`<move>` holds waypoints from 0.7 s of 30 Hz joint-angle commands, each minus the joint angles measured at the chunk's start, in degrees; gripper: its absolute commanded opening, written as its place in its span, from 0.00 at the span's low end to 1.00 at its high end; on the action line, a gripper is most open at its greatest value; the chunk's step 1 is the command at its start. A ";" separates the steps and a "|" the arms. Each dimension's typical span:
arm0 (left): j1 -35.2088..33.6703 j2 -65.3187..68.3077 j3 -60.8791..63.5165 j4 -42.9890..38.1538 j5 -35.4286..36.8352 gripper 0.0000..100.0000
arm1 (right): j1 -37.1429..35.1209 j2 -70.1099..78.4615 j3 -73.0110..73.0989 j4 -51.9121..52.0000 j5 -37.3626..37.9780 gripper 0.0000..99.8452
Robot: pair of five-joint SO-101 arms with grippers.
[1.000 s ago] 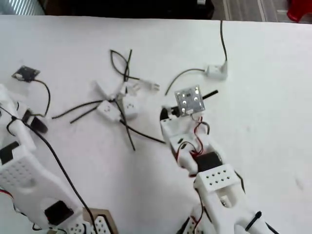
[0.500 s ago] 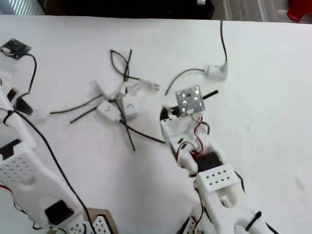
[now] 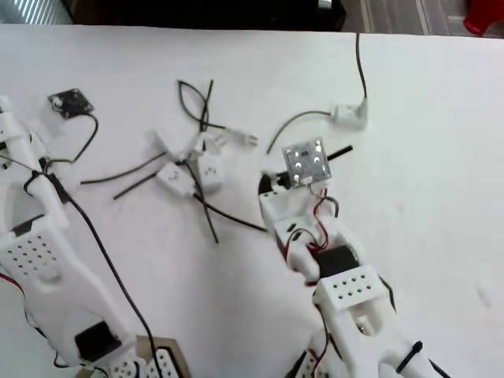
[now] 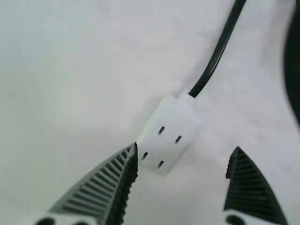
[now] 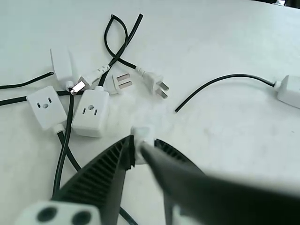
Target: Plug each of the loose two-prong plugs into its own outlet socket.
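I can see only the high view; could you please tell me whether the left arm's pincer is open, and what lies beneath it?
Observer: The left pincer is open, and a white socket block on a black cord lies between its fingers, slots facing up.
Operator: Thank you. Is the right arm's pincer holding anything?
Observer: Yes, the right pincer is shut on a small white piece; I cannot tell whether it is a plug.

White socket point(image 4: 168, 140) on black cord point(image 4: 215, 51); white plug point(image 5: 140, 140).
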 commanded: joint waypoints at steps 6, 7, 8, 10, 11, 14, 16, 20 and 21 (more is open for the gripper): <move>-0.04 11.12 -13.19 -1.14 -6.33 0.28 | 0.48 0.13 -0.44 -1.01 0.00 0.02; -0.13 12.53 -15.21 -1.14 -5.27 0.25 | 0.48 0.13 -0.44 -1.01 0.00 0.02; -0.13 13.93 -17.76 -1.14 -4.04 0.22 | 0.48 0.13 -0.44 -1.01 0.00 0.02; -0.31 16.31 -22.59 -0.62 -1.14 0.17 | 0.48 0.13 -0.44 -1.01 0.00 0.02; -0.57 17.19 -24.53 -0.09 0.44 0.14 | 0.48 0.13 -0.44 -1.01 0.00 0.02; -0.84 19.82 -30.51 5.36 2.20 0.08 | 0.57 0.13 -0.44 -1.01 0.00 0.02; -0.84 20.53 -33.85 10.11 1.67 0.03 | 0.57 0.13 -0.44 -1.01 0.00 0.02; -1.71 20.70 -41.05 13.45 5.27 0.02 | 0.57 -0.31 -0.44 -0.75 0.00 0.02; -1.98 20.70 -43.25 13.45 7.30 0.02 | 0.57 -0.31 -0.44 -0.75 0.00 0.02</move>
